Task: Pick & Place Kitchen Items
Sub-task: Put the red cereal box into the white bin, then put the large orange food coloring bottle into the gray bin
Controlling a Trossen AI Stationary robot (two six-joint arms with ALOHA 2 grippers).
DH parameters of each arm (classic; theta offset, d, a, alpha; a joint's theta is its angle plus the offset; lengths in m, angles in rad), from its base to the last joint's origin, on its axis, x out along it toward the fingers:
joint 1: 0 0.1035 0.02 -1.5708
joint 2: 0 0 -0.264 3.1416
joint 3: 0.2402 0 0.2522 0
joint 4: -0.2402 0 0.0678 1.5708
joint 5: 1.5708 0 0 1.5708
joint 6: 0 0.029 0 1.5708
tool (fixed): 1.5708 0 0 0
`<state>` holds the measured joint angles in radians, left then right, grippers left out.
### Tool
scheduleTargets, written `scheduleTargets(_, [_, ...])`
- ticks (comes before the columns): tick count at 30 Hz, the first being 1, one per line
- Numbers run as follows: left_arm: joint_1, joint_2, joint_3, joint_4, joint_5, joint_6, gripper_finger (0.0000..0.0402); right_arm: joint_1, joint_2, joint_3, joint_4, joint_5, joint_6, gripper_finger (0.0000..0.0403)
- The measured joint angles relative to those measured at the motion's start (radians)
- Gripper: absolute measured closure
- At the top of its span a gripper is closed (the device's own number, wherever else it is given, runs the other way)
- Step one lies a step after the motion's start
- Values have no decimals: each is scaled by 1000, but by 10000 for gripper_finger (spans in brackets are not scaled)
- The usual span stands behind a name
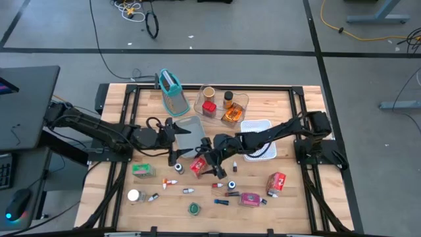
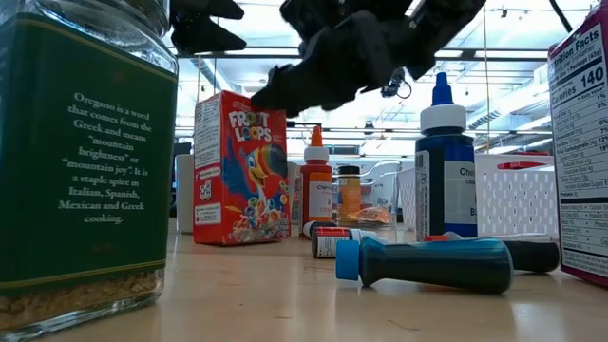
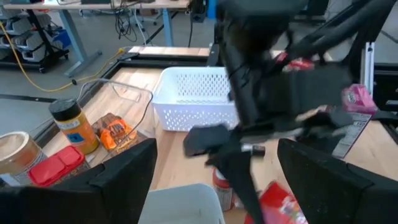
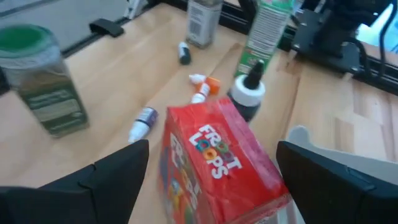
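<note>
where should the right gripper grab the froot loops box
Grip the Froot Loops box across its two broad printed faces, coming down from above. It stands upright on the table, and the right gripper, open, already hovers over it with a finger on each side in the right wrist view. The narrow side walls look too far apart to span.

Ahead of you the right hand (image 3: 249,149) fills the frame's centre, its fingers spread, before a white basket (image 3: 193,99); an amber jar (image 3: 73,124) stands at left on the desk (image 3: 143,81).
</note>
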<state>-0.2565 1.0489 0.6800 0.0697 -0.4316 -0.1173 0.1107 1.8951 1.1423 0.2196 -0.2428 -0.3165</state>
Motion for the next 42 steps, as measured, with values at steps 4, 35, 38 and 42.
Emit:
scheduleTargets(4, [0, 0, 0, 0, 1, 0, 60, -17, 23, 3, 11, 7, -6, 46])
scheduleTargets(35, [0, 0, 0, 1, 2, 1, 60, 126, -15, 0, -77, 180, -7, 102])
scheduleTargets(38, [0, 0, 0, 0, 2, 1, 60, 127, -38, 0, -95, 203, 30, 99])
scheduleTargets(42, [0, 0, 0, 0, 2, 0, 60, 120, -92, 0, -173, 334, 39, 99])
